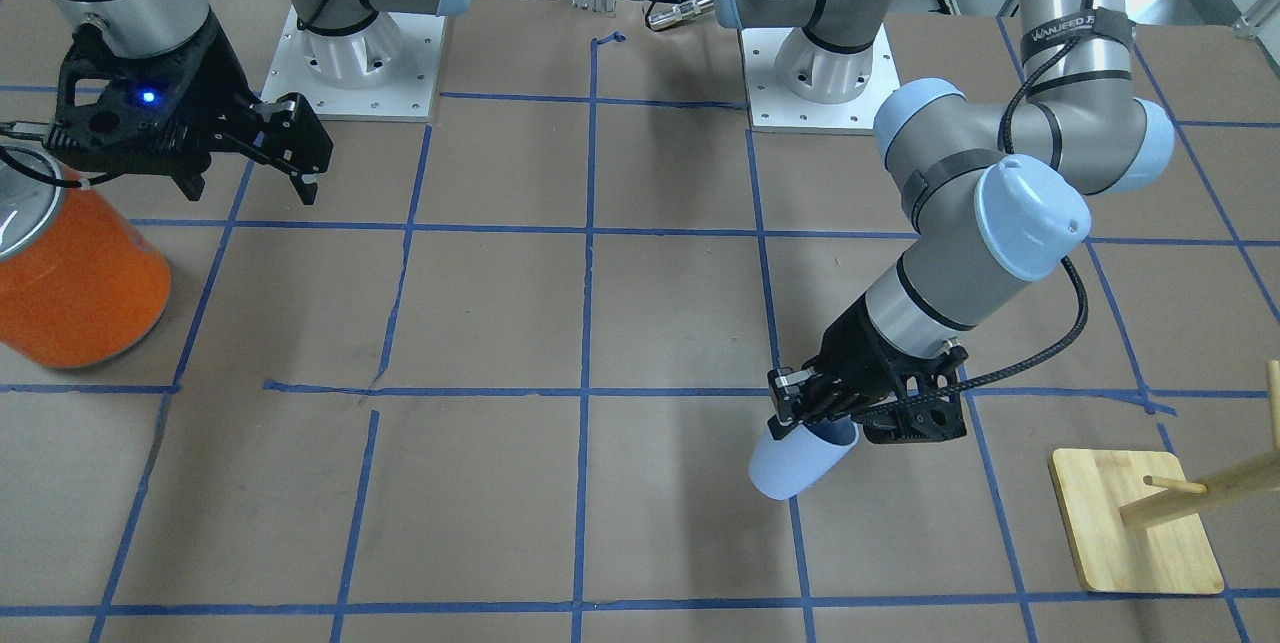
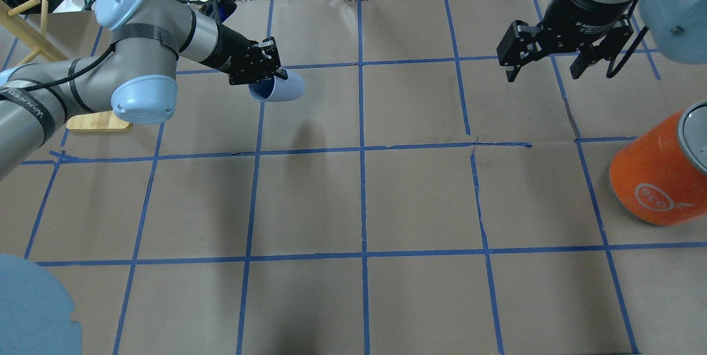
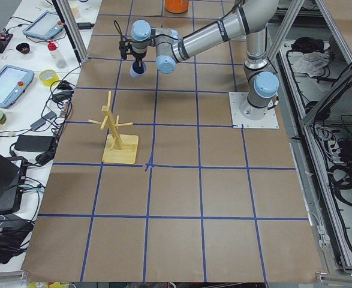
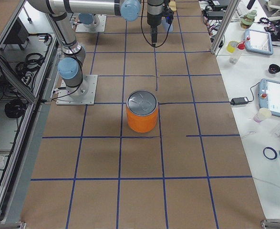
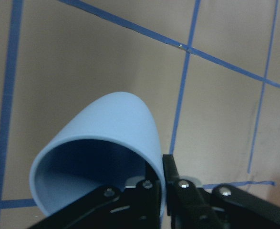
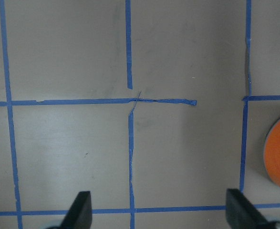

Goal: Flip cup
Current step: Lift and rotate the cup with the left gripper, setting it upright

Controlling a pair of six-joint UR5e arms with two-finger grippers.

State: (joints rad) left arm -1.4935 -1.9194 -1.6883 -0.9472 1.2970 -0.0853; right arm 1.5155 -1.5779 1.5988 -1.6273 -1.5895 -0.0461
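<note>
Left gripper (image 2: 272, 72) pinches the cup (image 2: 283, 89) by its rim wall; looks light, stiff, slick plastic, so that's the spot; right gripper (image 2: 544, 73) hangs spread, empty.

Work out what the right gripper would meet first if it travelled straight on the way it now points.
Probably the paper-covered table, near a cross of blue tape. The right gripper points down, open; the orange can sits off to one side, seemingly out of line.

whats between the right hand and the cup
Nothing: in the overhead view only bare brown paper with blue tape lines lies between the open right hand and the cup, which the left hand holds.
</note>
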